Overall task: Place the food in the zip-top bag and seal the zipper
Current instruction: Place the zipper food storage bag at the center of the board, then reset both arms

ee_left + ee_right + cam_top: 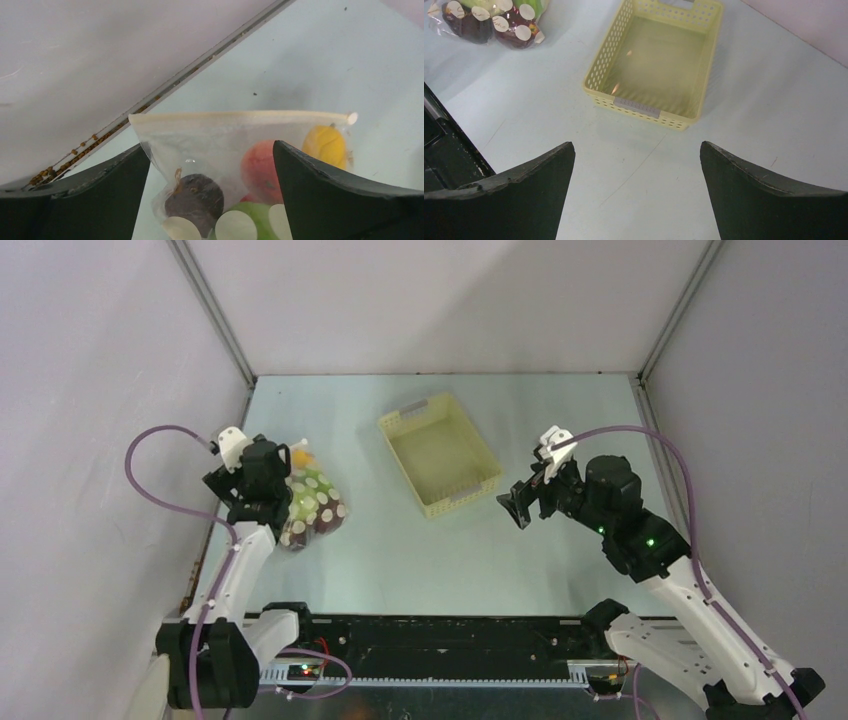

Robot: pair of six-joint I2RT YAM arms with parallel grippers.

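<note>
One zip-top bag left, one basket centre. Left gripper, right gripper: fingers stood spread. Zipper showed only in left-wrist view.

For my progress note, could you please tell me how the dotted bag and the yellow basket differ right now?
The dotted bag is clear crinkly plastic; the yellow basket is opaque and slotted. The bag holds the toy food; the basket is empty. The bag lies below the left tool; the basket sits mid-table. Both rest on the table.
</note>
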